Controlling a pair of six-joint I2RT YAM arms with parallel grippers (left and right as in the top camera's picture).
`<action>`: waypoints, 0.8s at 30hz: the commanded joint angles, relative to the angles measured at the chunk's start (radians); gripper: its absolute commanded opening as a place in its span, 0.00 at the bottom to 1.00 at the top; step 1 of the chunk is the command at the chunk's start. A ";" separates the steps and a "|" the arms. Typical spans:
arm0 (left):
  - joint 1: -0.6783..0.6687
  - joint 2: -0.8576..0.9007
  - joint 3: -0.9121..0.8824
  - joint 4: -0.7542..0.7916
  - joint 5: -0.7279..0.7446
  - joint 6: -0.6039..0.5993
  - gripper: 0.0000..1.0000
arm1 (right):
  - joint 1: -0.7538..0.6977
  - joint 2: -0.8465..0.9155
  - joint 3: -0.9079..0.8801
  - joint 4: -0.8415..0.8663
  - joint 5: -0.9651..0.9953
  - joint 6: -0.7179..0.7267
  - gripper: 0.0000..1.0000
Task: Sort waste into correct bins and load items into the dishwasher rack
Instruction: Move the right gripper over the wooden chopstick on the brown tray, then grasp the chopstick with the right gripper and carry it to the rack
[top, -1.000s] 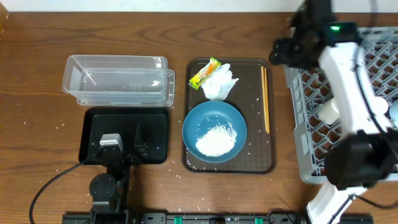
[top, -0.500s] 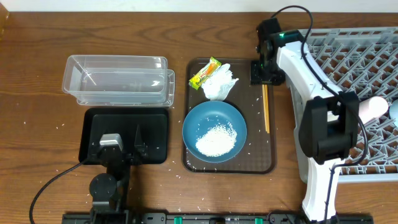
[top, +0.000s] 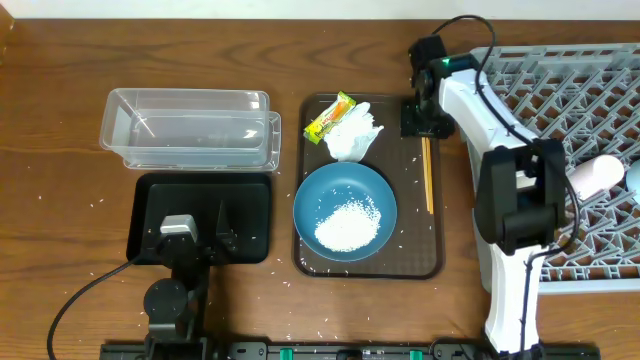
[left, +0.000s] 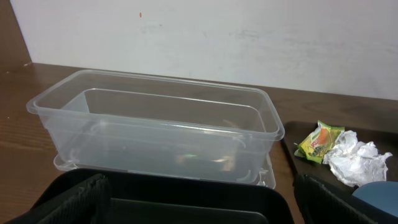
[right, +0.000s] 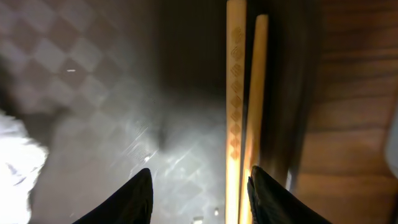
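The wooden chopsticks lie along the right edge of the brown tray; in the right wrist view they run between my open right gripper's fingers, close to the right one. That right gripper hovers over their far end. The blue bowl holds the rice. The tissue and snack wrapper lie behind it, also in the left wrist view. My left gripper is open over the black tray. The clear tub stands behind it. A pink cup lies in the grey rack.
Loose rice grains are scattered on the wooden table around the brown tray and near the front edge. The right arm's white body stretches over the rack's left side. A black cable loops at the front left.
My right gripper swung from over the rack's far left corner to the far end of the chopsticks on the brown tray. The left arm has not moved.
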 joint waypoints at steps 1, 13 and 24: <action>0.004 -0.006 -0.019 -0.036 -0.012 0.006 0.97 | 0.014 0.032 -0.003 0.010 0.019 -0.005 0.48; 0.004 -0.006 -0.019 -0.036 -0.012 0.006 0.96 | 0.014 0.048 -0.003 0.016 0.018 -0.013 0.44; 0.004 -0.006 -0.019 -0.036 -0.012 0.006 0.96 | 0.054 0.048 -0.027 0.023 0.019 -0.012 0.22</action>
